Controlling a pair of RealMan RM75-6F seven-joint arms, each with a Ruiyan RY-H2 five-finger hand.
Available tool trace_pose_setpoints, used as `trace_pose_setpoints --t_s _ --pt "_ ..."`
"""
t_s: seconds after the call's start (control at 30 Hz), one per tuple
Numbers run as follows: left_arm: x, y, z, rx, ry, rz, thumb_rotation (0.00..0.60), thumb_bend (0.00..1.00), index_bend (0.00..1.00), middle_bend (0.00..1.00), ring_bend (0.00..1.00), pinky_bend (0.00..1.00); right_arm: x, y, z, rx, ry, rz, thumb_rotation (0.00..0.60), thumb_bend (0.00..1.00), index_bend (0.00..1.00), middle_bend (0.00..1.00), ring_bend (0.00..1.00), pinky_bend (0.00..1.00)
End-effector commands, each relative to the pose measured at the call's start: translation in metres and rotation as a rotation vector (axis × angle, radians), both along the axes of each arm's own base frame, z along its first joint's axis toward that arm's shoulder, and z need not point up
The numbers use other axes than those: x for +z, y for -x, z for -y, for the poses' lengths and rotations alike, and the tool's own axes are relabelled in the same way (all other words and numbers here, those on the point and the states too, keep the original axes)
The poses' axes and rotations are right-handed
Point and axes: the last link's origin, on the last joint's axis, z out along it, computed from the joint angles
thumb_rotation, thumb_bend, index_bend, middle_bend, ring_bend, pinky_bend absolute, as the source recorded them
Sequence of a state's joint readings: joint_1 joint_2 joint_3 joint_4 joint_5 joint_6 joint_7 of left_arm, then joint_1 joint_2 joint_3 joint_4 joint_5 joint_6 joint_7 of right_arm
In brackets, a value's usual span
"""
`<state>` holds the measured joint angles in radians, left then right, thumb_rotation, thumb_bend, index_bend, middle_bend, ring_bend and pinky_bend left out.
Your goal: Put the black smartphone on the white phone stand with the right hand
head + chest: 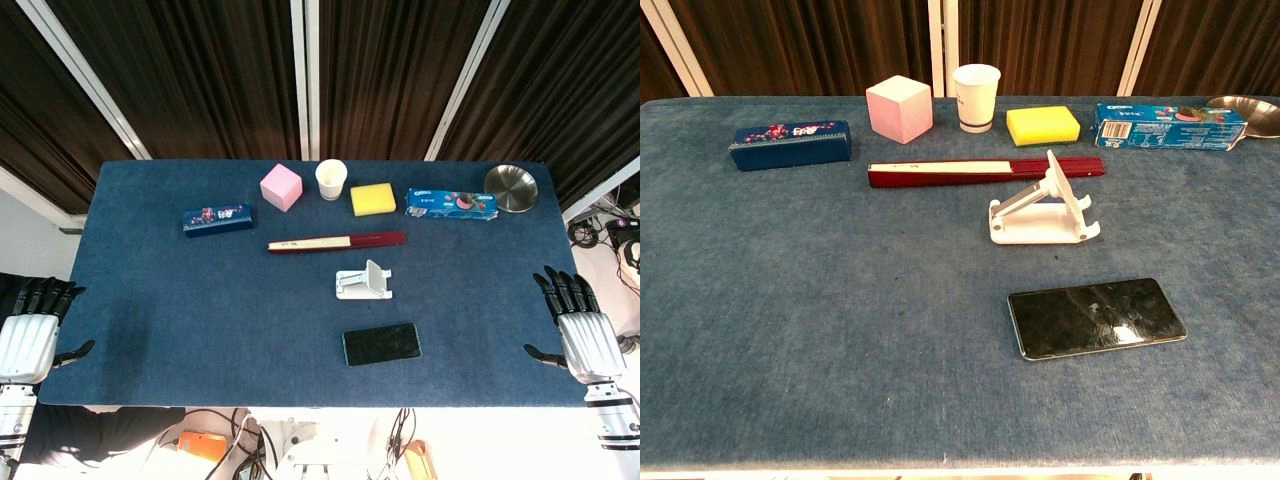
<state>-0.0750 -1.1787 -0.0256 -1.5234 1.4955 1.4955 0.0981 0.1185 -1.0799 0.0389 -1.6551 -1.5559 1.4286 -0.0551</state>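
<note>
Black smartphone (1097, 318) flat, glossy, smudged, near white phone stand (1044, 212), right hand (581, 329) empty, fingers spread

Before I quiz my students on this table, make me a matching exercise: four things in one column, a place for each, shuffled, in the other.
Things
1. phone
2. phone stand
3. paper cup
4. metal bowl

Places
A. far right corner of the table
B. between the pink cube and the yellow sponge
C. lying flat, nearest the front edge
D. just in front of the closed red fan

Pairs: 1-C, 2-D, 3-B, 4-A
</note>
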Motion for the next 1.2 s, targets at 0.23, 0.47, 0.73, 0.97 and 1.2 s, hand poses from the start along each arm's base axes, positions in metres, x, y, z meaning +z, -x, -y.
trace_pose_setpoints --t_s 0.23,0.47,0.73,0.97,1.2 --pt "0.0 -0.003 -0.002 -0.026 -0.015 0.012 0.6 0.08 0.2 0.17 0.08 0.0 -0.042 -0.026 -0.012 0.115 -0.168 0.054 0.6 0.11 0.0 0.0 0.0 0.14" --pt "-0.004 -0.004 -0.003 -0.033 -0.006 0.021 0.6 0.08 0.2 0.17 0.09 0.0 -0.095 -0.056 -0.011 0.175 -0.335 0.017 0.6 0.11 0.0 0.0 0.0 0.15" --pt "-0.006 0.0 -0.005 -0.026 0.0 0.03 0.6 0.08 0.2 0.17 0.08 0.0 -0.139 -0.091 0.005 0.215 -0.411 -0.019 0.6 0.23 0.22 0.0 0.0 0.09" --pt "-0.007 0.003 -0.007 -0.022 0.007 0.033 0.6 0.08 0.2 0.17 0.09 0.0 -0.172 -0.115 0.016 0.229 -0.418 -0.047 0.6 0.27 0.27 0.0 0.0 0.07" --pt "-0.007 0.007 -0.008 -0.017 0.012 0.033 0.6 0.08 0.2 0.17 0.08 0.0 -0.197 -0.124 0.023 0.213 -0.431 -0.048 0.6 0.3 0.28 0.0 0.0 0.07"
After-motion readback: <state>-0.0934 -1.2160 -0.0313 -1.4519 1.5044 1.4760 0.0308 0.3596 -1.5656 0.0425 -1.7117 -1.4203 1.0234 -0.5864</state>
